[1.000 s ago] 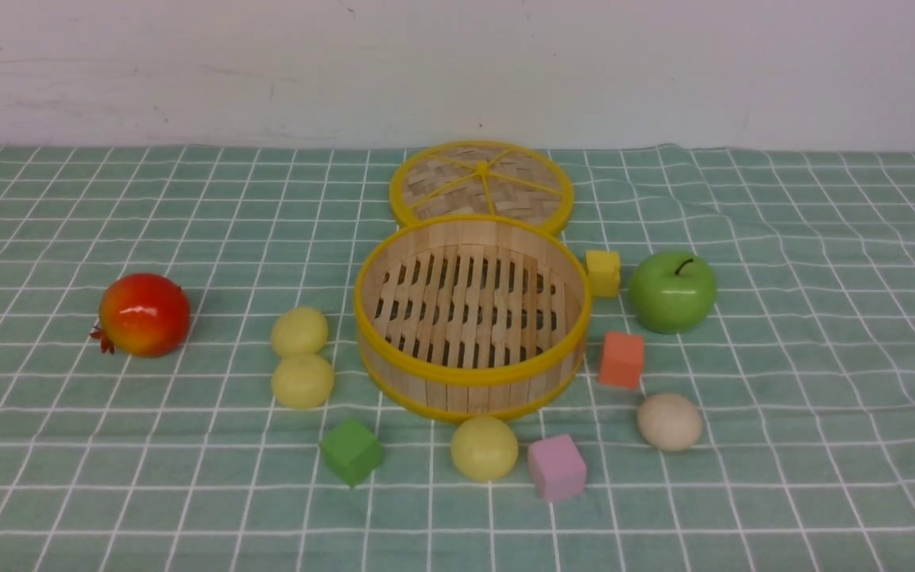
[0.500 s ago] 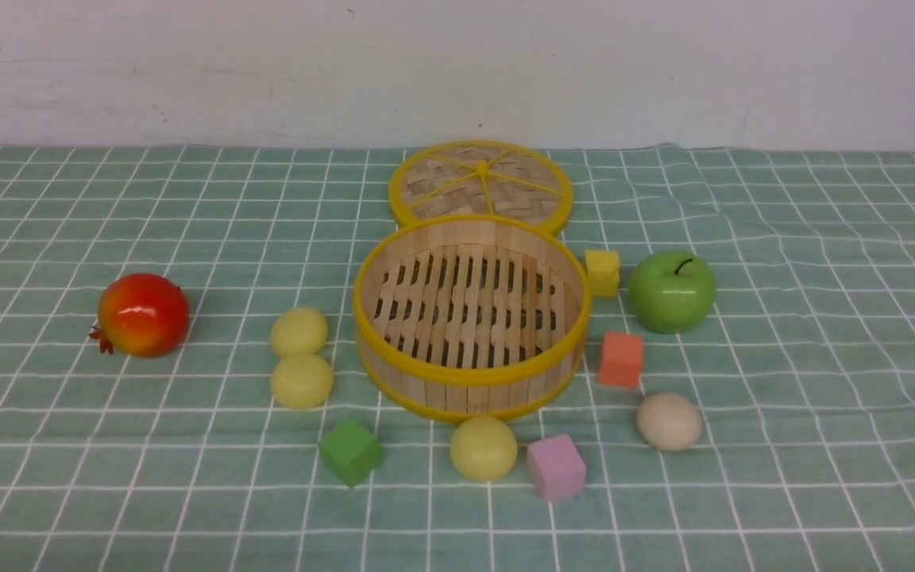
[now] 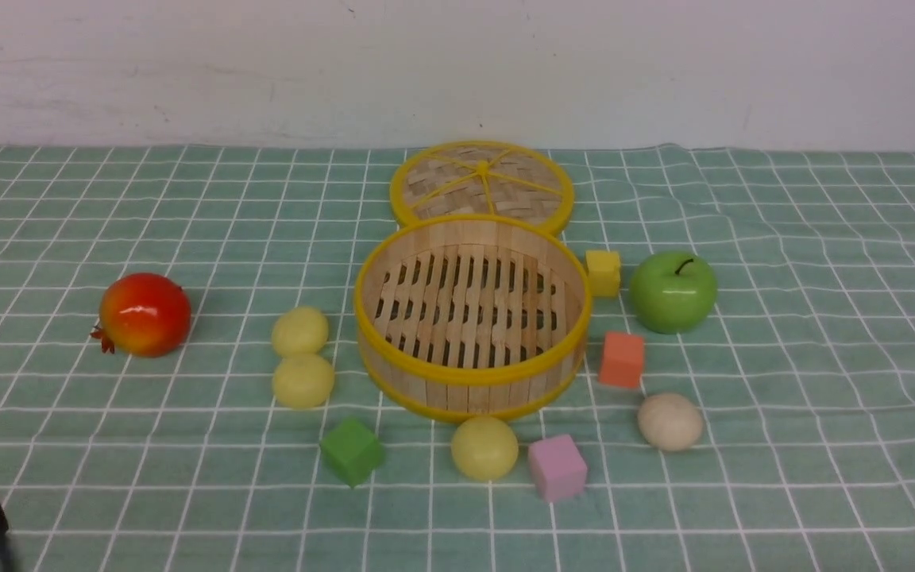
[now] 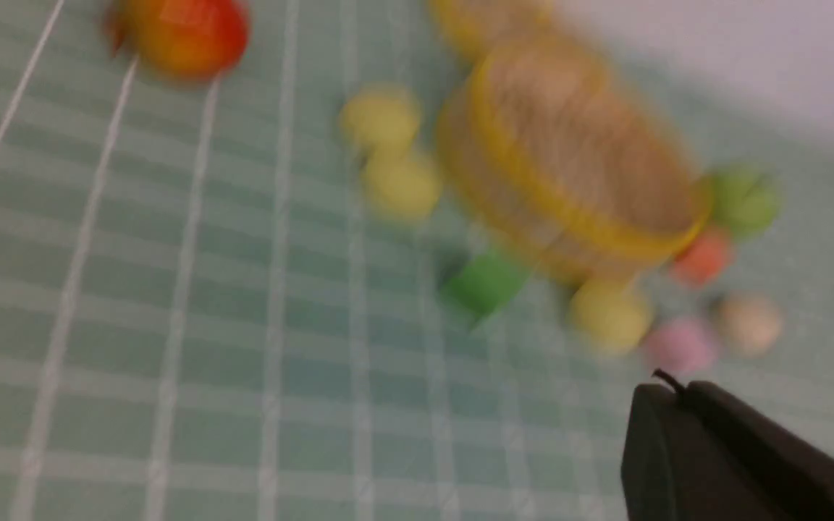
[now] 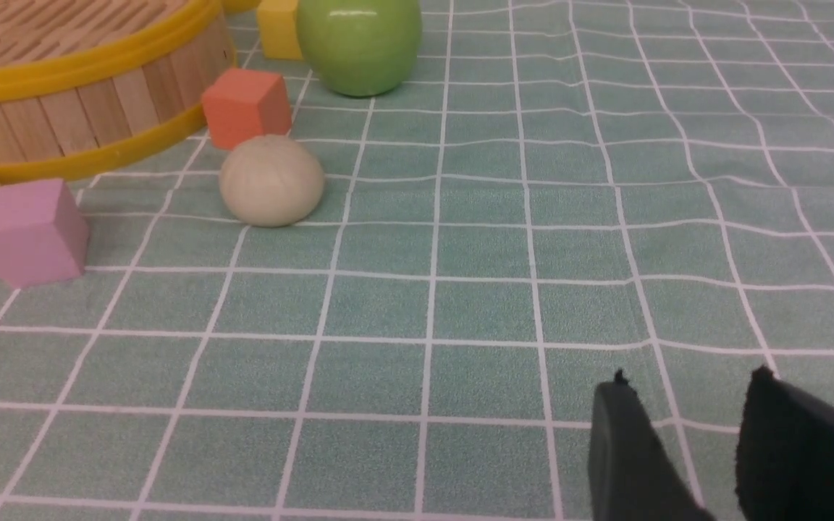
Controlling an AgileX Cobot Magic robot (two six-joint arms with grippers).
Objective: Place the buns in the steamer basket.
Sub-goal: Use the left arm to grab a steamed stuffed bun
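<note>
STATUS: not started | steamer basket (image 3: 465,395): empty | buns (image 3: 484,449): all four on desk (image 3: 108,477) beside steamer basket, pending | left jaws: clenched, empty | right jaws: parted, empty

The counter (image 3: 108,477) is seen by the front camera from the robot's own side, raised and faced forward toward the wall (image 3: 457,63), with the steamer basket (image 3: 469,389) set mid-frame. The left wrist view, blurred, is taken from above and well back, the right wrist view low and near the off-white bun (image 5: 272,181); basket, bun and green apple (image 3: 672,291) are shared by all three.
</note>
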